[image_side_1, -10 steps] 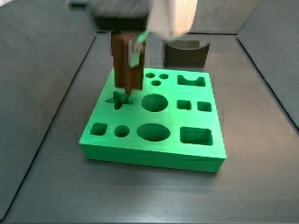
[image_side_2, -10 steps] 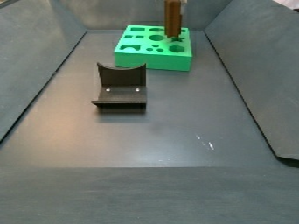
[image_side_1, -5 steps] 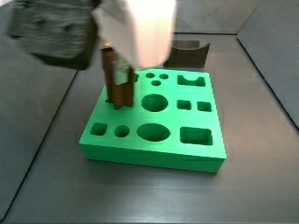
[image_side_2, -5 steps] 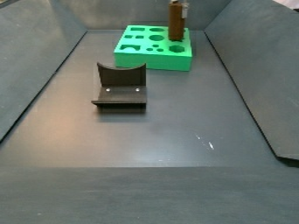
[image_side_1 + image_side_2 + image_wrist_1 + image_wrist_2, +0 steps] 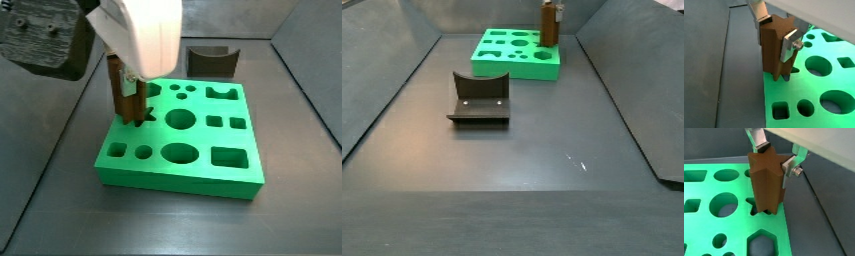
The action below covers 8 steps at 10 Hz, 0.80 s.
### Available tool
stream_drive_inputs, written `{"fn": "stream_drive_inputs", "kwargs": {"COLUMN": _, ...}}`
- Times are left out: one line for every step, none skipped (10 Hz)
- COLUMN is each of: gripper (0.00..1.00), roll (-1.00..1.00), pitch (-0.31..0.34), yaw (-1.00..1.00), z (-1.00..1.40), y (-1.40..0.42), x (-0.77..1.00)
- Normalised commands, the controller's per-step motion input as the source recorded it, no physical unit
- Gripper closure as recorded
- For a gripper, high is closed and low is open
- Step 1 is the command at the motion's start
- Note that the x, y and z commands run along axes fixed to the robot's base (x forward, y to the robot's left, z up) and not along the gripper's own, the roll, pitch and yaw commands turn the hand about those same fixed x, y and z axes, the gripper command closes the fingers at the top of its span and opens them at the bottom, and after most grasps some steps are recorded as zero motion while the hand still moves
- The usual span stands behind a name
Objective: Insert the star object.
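Note:
The star object (image 5: 774, 50) is a slim dark-brown ridged peg, held upright between my gripper's (image 5: 777, 31) two silver fingers. Its lower end partly covers the star-shaped hole near one edge of the green holed block (image 5: 827, 82). In both wrist views the pads press on opposite sides of the peg's top; it also shows in a wrist view (image 5: 767, 180). In a side view the peg (image 5: 127, 95) stands at the block's (image 5: 174, 177) far left hole, under the blurred arm. In a side view the peg (image 5: 549, 25) rises from the block (image 5: 523, 68).
The dark fixture (image 5: 478, 98) with a curved notch stands on the grey floor apart from the block; it also shows behind the block in a side view (image 5: 211, 58). Sloped grey walls enclose the floor. The block has several other holes of different shapes.
The gripper has carried the peg a little sideways and lower, so its bottom end now sits off to one side of the star-shaped hole. The block has shifted slightly; the fixture has not moved.

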Motion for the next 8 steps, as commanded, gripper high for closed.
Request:
{"fn": "stream_drive_inputs", "kwargs": {"gripper": 1.00, "roll": -0.01, "pitch": 0.029, "yaw": 0.09, "z": -0.53, "y": 0.03, "x": 0.45}}
{"fn": "stream_drive_inputs", "kwargs": {"gripper": 1.00, "roll": -0.04, "pitch": 0.011, "yaw": 0.07, "z": -0.31, "y": 0.07, "x": 0.29}}
{"fn": "stream_drive_inputs", "kwargs": {"gripper": 1.00, "roll": -0.16, "pitch": 0.000, "yaw": 0.07, "z": -0.22, "y": 0.12, "x": 0.23}}
{"fn": "stream_drive_inputs", "kwargs": {"gripper": 1.00, "roll": -0.10, "pitch": -0.014, "yaw": 0.11, "z": -0.35, "y": 0.00, "x": 0.23}}
{"fn": "stream_drive_inputs", "kwargs": {"gripper": 1.00, "roll": -0.03, "pitch": -0.011, "yaw": 0.15, "z": -0.41, "y": -0.02, "x": 0.21}}
{"fn": "stream_drive_inputs", "kwargs": {"gripper": 1.00, "roll": 0.00, "pitch": -0.044, "yaw": 0.12, "z": -0.41, "y": -0.05, "x": 0.03}}
{"fn": "stream_drive_inputs", "kwargs": {"gripper": 1.00, "roll": -0.02, "pitch": -0.069, "yaw": 0.15, "z": -0.43, "y": -0.02, "x": 0.00}}
{"fn": "stream_drive_inputs", "kwargs": {"gripper": 1.00, "roll": -0.01, "pitch": -0.094, "yaw": 0.25, "z": -0.56, "y": 0.00, "x": 0.00}}
